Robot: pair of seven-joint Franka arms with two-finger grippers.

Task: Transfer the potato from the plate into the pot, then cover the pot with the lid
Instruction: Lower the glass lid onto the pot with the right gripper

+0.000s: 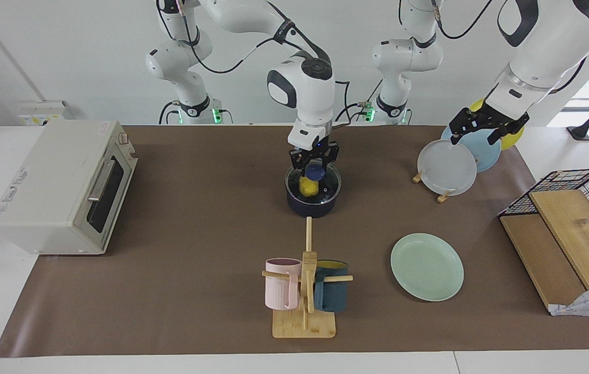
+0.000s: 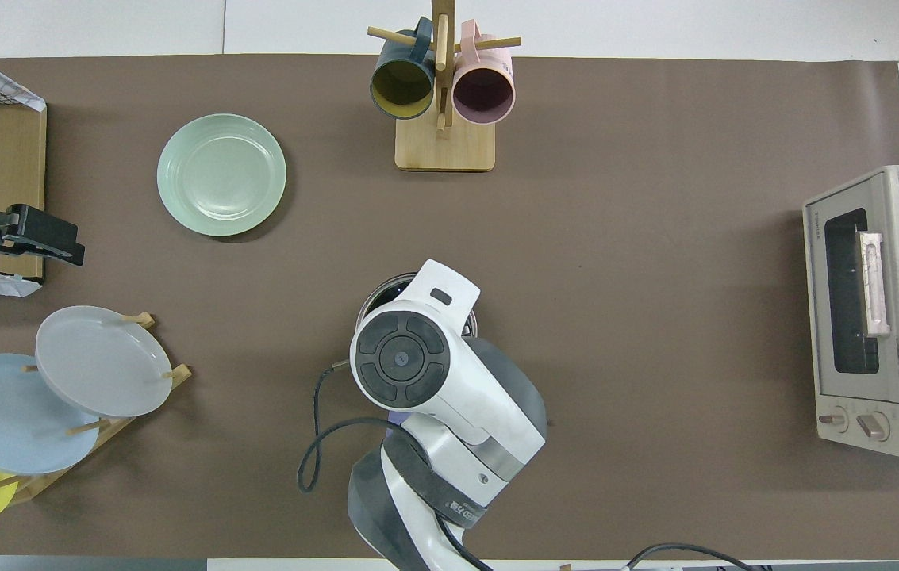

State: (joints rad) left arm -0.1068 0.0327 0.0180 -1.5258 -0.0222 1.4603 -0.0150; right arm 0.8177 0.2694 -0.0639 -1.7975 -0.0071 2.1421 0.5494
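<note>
While overhead hides it, facing cam shows right hand (image 1: 314, 167) clamping lid (image 1: 325, 188) knob, left hand (image 1: 487, 129) wide.

Facing view: set high across the table, aimed at the two robot bases along the upper edge, taking in the whole brown mat (image 1: 169, 291). Overhead view: mounted above the robots' end, looking steeply down and forward. Half a turn apart. Shared by both: toaster oven (image 1: 60, 187) (image 2: 885, 309), mug tree (image 1: 304, 296) (image 2: 443, 95), upright plate rack (image 1: 445, 195) (image 2: 100, 424).
</note>
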